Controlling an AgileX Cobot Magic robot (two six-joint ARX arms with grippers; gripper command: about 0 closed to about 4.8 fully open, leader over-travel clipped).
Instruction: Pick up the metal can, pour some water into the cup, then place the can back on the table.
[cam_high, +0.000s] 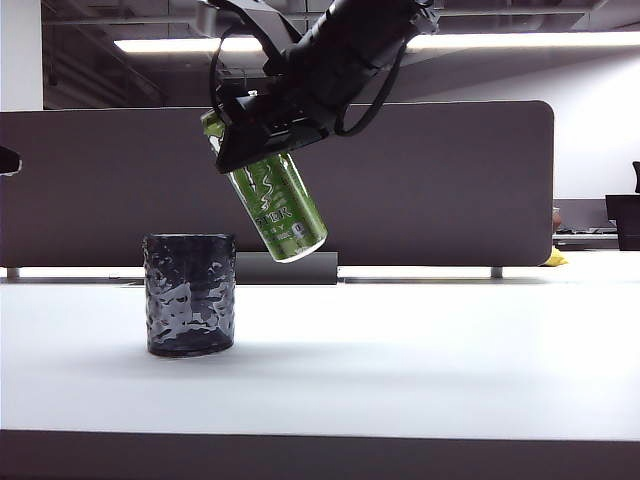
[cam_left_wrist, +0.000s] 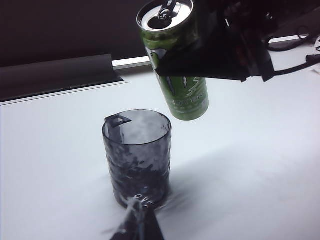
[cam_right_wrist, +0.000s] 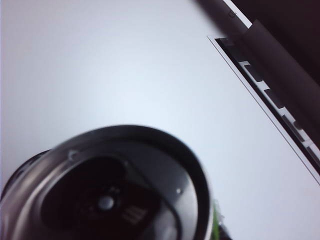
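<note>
Nearest the exterior camera, one cup (cam_high: 190, 295) stands upright on the white table (cam_high: 420, 370), a dark tumbler with dimpled glossy walls. In the left wrist view a dark fingertip of the left gripper (cam_left_wrist: 137, 225) shows blurred just in front of the cup's base; whether its jaws are apart or together cannot be told from that sliver.

Above and a little to the right of the cup hangs one metal can (cam_high: 275, 200), clear of the table and tilted, its opened top leaning toward the cup side. The right gripper (cam_high: 262, 135) is clamped around the can's upper body, jaws set to the can's width. No water is visible leaving the can.

The can looks thin-walled and smooth (likely light, and lighter as it empties), so a hard squeeze could dent it and a loose one let it slip; the mid-to-upper wall, where the jaws sit, seems the sensible hold. The cup looks rigid and stable on its wide base.

Farthest back stands one dark partition panel (cam_high: 450, 180).
</note>
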